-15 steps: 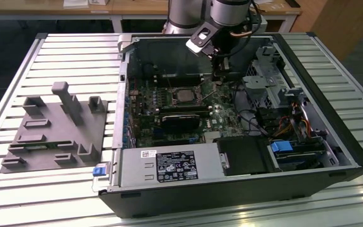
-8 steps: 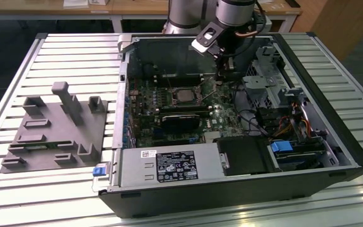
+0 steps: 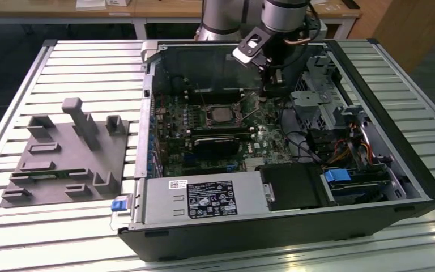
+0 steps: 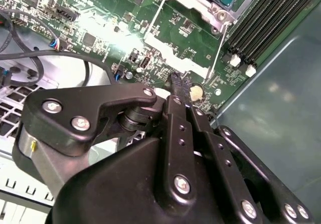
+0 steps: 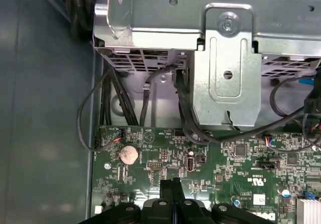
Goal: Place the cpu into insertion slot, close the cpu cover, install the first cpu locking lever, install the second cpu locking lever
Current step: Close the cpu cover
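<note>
Open computer case (image 3: 420,175) holds the green board (image 3: 174,144). On the board, the insertion slot (image 3: 201,117) holds the cpu (image 3: 219,115), which lies flat with its metal top up. It is square, so it has no long axis. The cpu cover (image 4: 198,4) seems to lie down around it, but the second wrist view cuts it off. The gripper (image 4: 179,83) has its fingers pressed together, tips at the board just beside the slot.

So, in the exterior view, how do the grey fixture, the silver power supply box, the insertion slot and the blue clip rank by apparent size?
Largest to smallest:
grey fixture
silver power supply box
insertion slot
blue clip
The slot sits farther back, so it may look smaller.
</note>
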You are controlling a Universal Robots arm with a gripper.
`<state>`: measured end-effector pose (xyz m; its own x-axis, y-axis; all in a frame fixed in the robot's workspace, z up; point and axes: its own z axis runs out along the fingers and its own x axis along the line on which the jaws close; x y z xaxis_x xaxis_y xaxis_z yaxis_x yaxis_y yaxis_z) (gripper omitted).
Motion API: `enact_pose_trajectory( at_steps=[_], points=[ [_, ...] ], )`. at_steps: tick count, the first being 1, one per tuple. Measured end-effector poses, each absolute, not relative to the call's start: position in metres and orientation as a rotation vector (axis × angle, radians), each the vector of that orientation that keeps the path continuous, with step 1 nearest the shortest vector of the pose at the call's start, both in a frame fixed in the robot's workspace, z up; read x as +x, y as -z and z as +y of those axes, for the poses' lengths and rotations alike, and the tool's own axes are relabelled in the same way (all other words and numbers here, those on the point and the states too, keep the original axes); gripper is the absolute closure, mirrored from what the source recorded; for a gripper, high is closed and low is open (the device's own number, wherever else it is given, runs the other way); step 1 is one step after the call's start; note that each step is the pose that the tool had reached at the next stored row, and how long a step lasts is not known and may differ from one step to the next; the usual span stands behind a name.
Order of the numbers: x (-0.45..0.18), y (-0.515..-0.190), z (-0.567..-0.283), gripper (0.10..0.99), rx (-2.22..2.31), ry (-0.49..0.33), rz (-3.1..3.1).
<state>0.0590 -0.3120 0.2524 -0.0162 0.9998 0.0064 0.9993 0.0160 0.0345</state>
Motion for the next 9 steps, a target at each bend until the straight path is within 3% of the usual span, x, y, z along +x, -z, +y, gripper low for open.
enact_pose_trajectory(
  at_steps=[9],
  points=[
    [0.0602,-0.244,-0.3118,0.98,2.192,-0.039,2.228]
  ],
)
